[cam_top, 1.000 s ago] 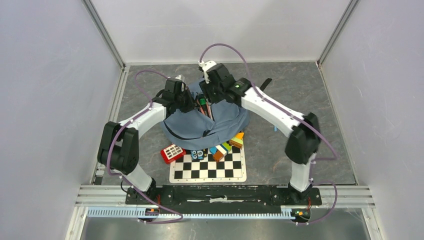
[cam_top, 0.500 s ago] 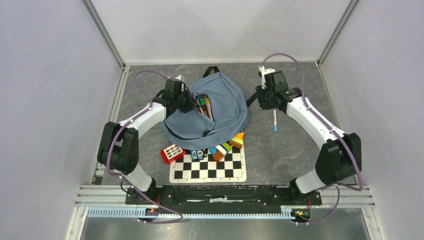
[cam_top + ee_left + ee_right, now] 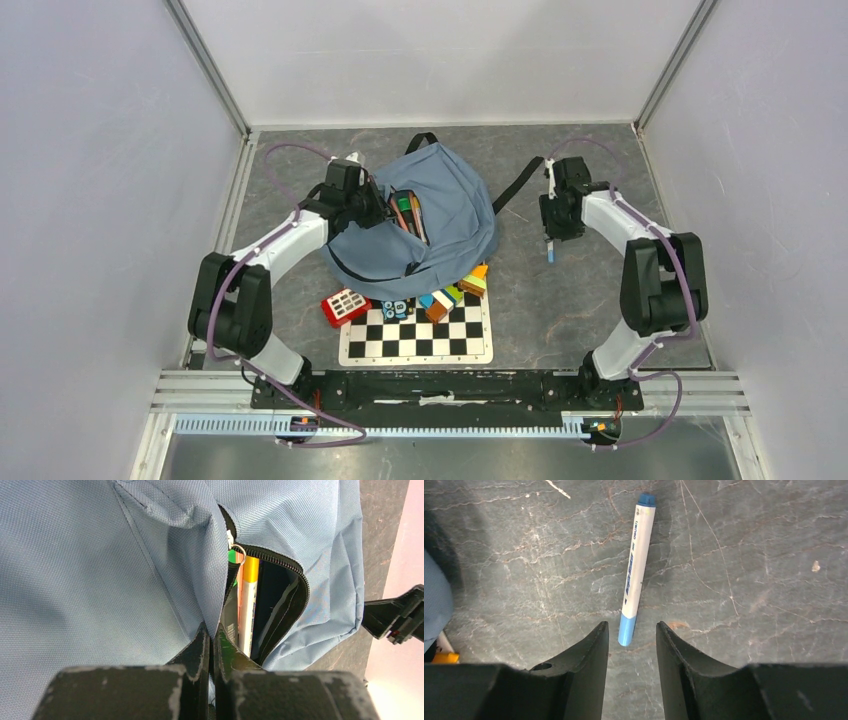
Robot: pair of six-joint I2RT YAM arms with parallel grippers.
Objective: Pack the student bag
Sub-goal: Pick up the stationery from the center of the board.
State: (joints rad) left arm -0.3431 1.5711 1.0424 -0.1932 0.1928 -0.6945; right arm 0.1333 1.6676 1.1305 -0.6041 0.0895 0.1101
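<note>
The large soft dusty-blue fabric student bag (image 3: pixel 440 215) lies flat on the grey stone-patterned tabletop (image 3: pixel 600 300), just beyond the far edge of the black-and-white chessboard mat (image 3: pixel 420 335), and its near hem overlaps a row of small coloured blocks (image 3: pixel 455 290) at that edge. The student bag is wider than the chessboard mat. It has black zipper trim, a black carry loop at the end farthest from the chessboard mat, and a black strap running out to the right. The main zipper opening (image 3: pixel 270 610) stands agape, with a metal ring pull at its top. Green, orange, yellow and white stick-shaped articles show inside. The left gripper (image 3: pixel 212 630) is clamped tight on the fabric lip of this opening, on the side of the student bag to the left beyond the chessboard mat. The right gripper (image 3: pixel 631 630) hangs over bare tabletop beyond and to the right of the chessboard mat. Its jaws are parted and hold nothing. A white marker with blue cap and blue tail (image 3: pixel 636 565) lies flat there, its tail end just ahead of the gap between the fingers. A red rectangular keypad device (image 3: pixel 345 303) rests at the far-left corner of the chessboard mat.
</note>
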